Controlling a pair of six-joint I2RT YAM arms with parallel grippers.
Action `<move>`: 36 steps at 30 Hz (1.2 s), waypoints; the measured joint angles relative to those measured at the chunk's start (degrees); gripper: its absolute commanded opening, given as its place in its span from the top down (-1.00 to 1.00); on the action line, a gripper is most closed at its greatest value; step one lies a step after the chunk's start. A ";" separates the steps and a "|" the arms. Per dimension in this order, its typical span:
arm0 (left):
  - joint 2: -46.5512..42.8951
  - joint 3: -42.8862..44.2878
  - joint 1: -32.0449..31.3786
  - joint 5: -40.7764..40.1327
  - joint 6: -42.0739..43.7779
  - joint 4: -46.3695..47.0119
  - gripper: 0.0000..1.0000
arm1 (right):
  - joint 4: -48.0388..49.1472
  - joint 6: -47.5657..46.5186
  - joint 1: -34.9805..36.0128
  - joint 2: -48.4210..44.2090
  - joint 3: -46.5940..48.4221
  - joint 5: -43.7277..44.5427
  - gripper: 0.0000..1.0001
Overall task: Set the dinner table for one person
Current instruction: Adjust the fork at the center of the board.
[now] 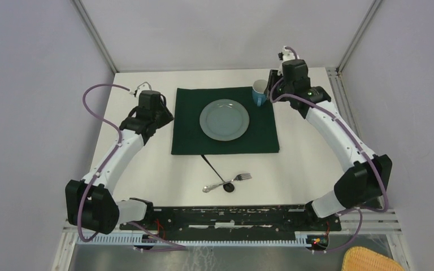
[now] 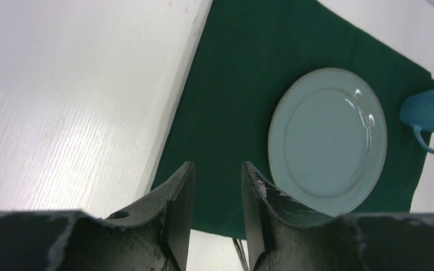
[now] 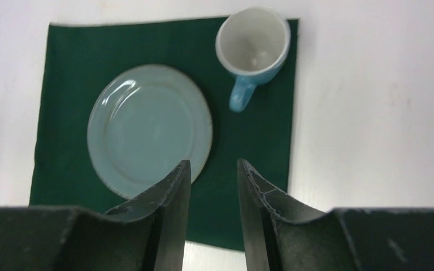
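Note:
The white dinner table (image 1: 141,169) carries a dark green cloth (image 1: 186,138) with a pale blue plate (image 1: 224,119) at its middle and a blue mug (image 1: 258,93) upright on its far right corner. From the right wrist the mug (image 3: 253,42) appears empty, its handle towards the camera, and the plate (image 3: 147,127) lies to its left. My left gripper (image 2: 217,166) hovers open over the cloth's (image 2: 231,101) left part, nothing between its fingers. My right gripper (image 3: 213,164) is open and empty above the cloth (image 3: 254,169), beside the mug. From the top view, the left gripper (image 1: 164,117) is at the cloth's left edge and the right gripper (image 1: 271,86) next to the mug.
A silver fork (image 1: 229,180) and a black spoon (image 1: 217,172) lie crossed on the table in front of the cloth. A yellow wicker basket (image 1: 370,259) sits off the table at the bottom right. Grey walls and metal frame rails enclose the table.

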 measured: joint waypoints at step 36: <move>-8.07 -7.56 -10.16 -7.63 0.07 -9.86 0.23 | -8.02 5.70 15.32 -19.87 -26.88 -2.05 0.28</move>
